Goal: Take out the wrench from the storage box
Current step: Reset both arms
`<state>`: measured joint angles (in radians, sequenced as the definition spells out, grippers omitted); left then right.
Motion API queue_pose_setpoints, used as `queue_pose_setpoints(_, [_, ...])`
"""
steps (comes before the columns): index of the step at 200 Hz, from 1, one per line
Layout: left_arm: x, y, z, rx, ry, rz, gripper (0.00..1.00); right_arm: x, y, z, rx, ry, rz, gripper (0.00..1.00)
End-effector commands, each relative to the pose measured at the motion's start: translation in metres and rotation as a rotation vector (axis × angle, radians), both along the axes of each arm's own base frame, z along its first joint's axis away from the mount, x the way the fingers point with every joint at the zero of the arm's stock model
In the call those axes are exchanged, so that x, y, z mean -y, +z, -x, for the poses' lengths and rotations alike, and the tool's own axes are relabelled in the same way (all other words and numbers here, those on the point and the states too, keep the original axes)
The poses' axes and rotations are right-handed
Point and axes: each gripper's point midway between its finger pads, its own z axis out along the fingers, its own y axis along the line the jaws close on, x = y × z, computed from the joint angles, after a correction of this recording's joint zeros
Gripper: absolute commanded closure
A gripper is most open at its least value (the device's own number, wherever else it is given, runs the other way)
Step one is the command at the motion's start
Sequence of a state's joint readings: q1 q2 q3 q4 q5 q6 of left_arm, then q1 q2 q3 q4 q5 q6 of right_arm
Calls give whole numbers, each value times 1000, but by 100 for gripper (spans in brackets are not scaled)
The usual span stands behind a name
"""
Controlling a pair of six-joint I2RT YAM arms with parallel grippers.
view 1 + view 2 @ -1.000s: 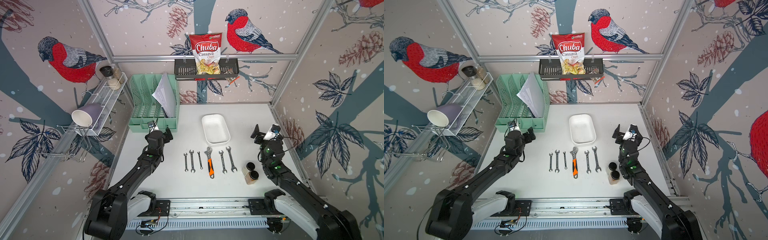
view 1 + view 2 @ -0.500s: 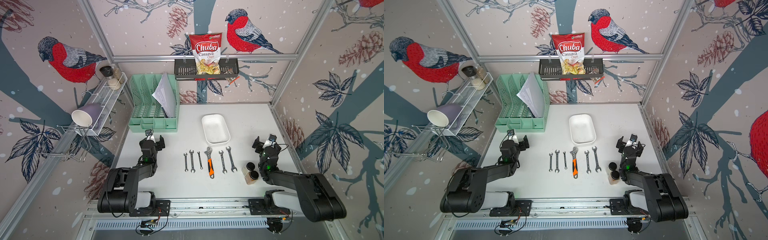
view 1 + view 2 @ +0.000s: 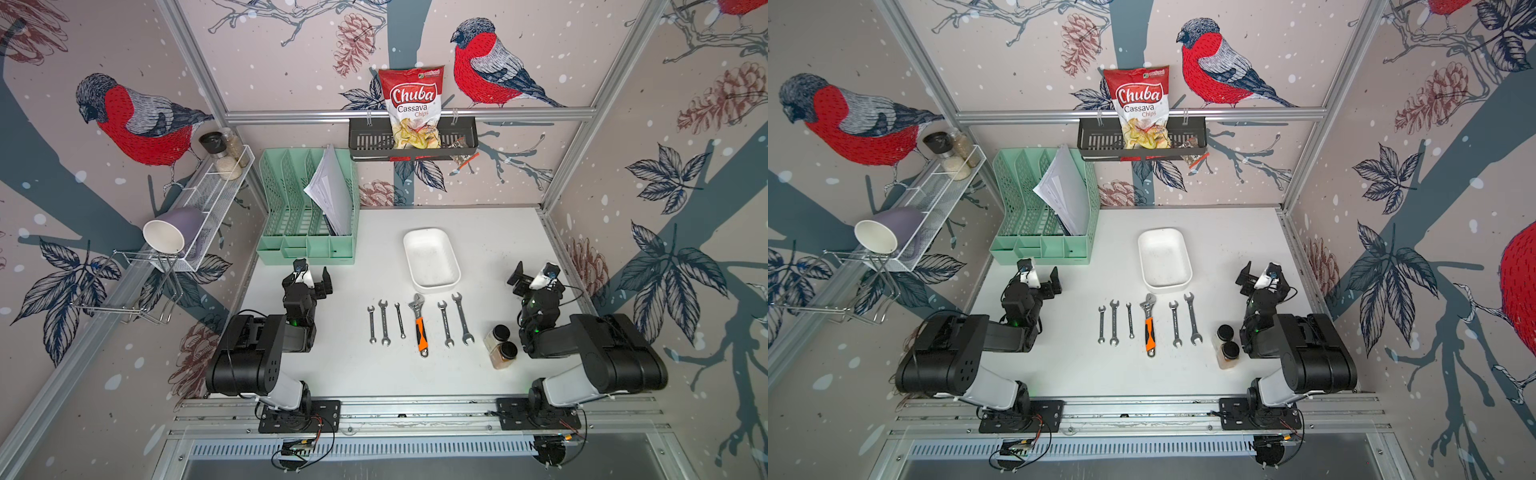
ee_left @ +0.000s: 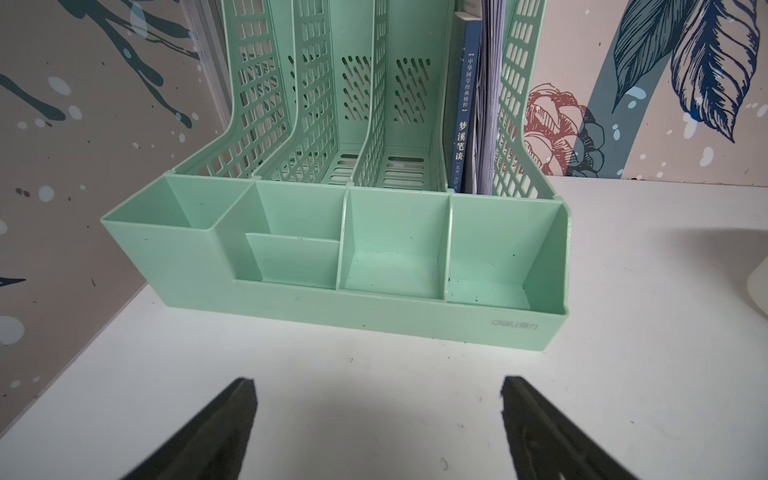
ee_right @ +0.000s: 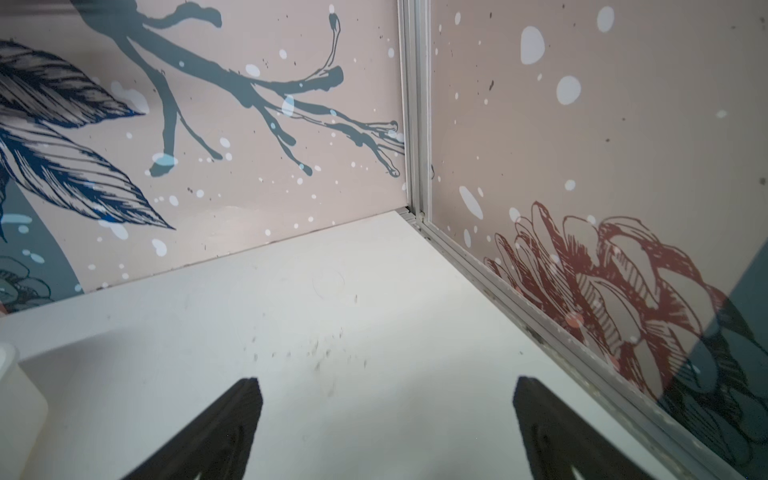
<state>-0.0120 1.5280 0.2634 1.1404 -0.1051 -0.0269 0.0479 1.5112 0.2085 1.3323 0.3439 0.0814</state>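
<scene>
Box empty, both grippers spread wide with nothing between the fingers.
Storage box sits toward the back of the table. Orange-handled adjustable wrench lies on the table just in front of it, in a row with five open-end wrenches (none touching the box). Left gripper faces the green file organiser, right gripper faces a bare table corner.

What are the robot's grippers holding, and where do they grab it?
Nothing. The left gripper and the right gripper are both open and empty.
</scene>
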Motion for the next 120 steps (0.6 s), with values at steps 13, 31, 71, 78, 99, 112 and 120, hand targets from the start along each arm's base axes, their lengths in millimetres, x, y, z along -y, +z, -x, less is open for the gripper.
queue_pose_setpoints(13, [1,9,-5,34,-7,5,4,-2,-17,-3,-75,32,-34,0])
queue_pose_setpoints(31, [0,7,-8,23,-11,13,4,-3,-16,-1,-66,30,-27,0])
queue_pose_setpoints(71, [-1,5,-9,15,-7,9,4,-7,-15,-2,-69,28,-9,0])
queue_pose_setpoints(78, [-1,5,-11,12,-6,9,4,-7,-15,-1,-64,30,-9,0])
queue_pose_setpoints(99, [-1,4,-11,9,-6,11,4,-6,-15,-2,-69,30,-10,0])
queue_pose_setpoints(112, [-1,6,-9,17,-7,11,4,-6,-16,-2,-69,30,-10,0])
queue_pose_setpoints(120, [-1,6,-9,18,-7,11,4,-7,-18,-3,-78,34,-11,0])
